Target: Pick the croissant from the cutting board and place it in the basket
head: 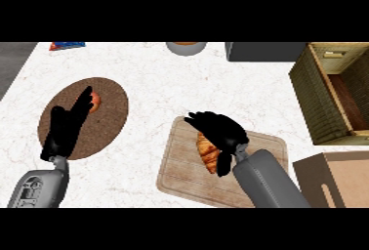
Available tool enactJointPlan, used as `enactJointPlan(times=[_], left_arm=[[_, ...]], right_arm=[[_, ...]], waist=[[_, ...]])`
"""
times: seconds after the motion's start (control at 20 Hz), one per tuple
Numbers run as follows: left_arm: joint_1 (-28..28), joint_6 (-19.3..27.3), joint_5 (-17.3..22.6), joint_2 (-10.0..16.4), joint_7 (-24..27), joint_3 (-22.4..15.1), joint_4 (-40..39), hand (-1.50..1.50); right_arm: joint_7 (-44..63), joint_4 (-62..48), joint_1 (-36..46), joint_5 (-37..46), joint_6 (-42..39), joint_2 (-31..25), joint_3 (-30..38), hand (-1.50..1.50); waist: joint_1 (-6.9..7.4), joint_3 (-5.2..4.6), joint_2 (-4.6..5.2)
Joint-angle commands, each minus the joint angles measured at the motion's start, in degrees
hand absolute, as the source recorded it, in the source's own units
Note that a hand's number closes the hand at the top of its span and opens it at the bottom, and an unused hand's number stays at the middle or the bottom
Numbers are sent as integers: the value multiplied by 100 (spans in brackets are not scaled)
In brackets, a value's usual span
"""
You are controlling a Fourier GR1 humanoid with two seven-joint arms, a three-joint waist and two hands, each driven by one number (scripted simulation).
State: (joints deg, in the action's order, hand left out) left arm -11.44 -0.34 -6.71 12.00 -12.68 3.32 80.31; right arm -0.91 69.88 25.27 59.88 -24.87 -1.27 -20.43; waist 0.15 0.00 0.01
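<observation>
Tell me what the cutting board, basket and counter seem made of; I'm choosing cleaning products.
Cutting board: pale wood, matte, judging by its lengthwise grain lines.
Basket: probably woven wicker or reed, olive-brown; its walls show fine horizontal ribbing.
Counter: white stone-like top, perhaps marble or a laminate, with faint grey speckling.

The croissant (207, 150) lies on the cutting board (186, 181), the basket (311, 93) far right, what seems a mat (108, 128) left.
</observation>
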Motion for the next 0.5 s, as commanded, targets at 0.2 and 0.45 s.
enactJointPlan(times=[0.2, 0.45], left_arm=[[123, 50, -166, -163, -150, -63, 242, 0], [-194, -172, 21, -37, -218, 130, -27, 0]], right_arm=[[-111, -842, -127, 182, 912, 125, -417, -150], [-667, -954, 472, 555, 874, -96, -223, 150]], waist=[[19, 1, 1], [15, 1, 3]])
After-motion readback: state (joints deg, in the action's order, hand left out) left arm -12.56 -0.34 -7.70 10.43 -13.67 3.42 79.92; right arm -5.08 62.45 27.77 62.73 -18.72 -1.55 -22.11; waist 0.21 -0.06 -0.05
